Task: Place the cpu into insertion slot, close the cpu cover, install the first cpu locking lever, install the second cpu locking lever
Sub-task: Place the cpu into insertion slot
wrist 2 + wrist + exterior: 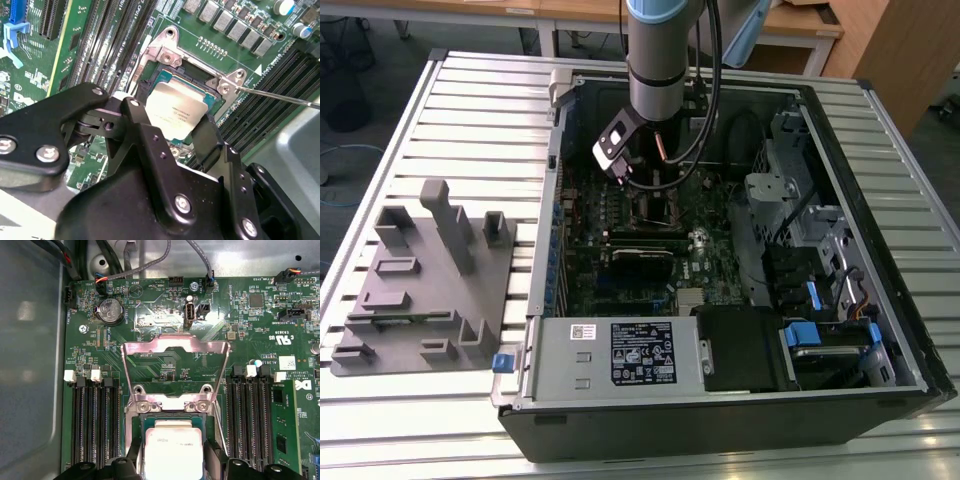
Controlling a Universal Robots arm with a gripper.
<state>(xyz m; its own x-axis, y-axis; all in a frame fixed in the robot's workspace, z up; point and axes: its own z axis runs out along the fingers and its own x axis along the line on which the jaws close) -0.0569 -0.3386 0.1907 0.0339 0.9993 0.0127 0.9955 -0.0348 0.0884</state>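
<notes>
The cpu (177, 112) is a flat silver square held level between my two black fingers (137, 117), right over the insertion slot (167, 79); in the first wrist view the cpu (172, 452) covers most of the slot's dark centre. Whether it rests in the slot or hovers just above it, I cannot tell. The cpu cover (175, 346), a silver frame with a big window, stands swung open behind the slot. A thin locking lever (280, 96) sticks out free beside the slot. In the exterior view my gripper (645, 185) reaches down into the open computer case.
Black memory slots (92, 425) flank the slot on both sides, with one green memory card (282, 430) seated. A coin battery (111, 310) and cables (115, 260) lie beyond the cover. A grey fixture block (420, 280) sits on the exterior view's left; a power supply (620, 355) is in front.
</notes>
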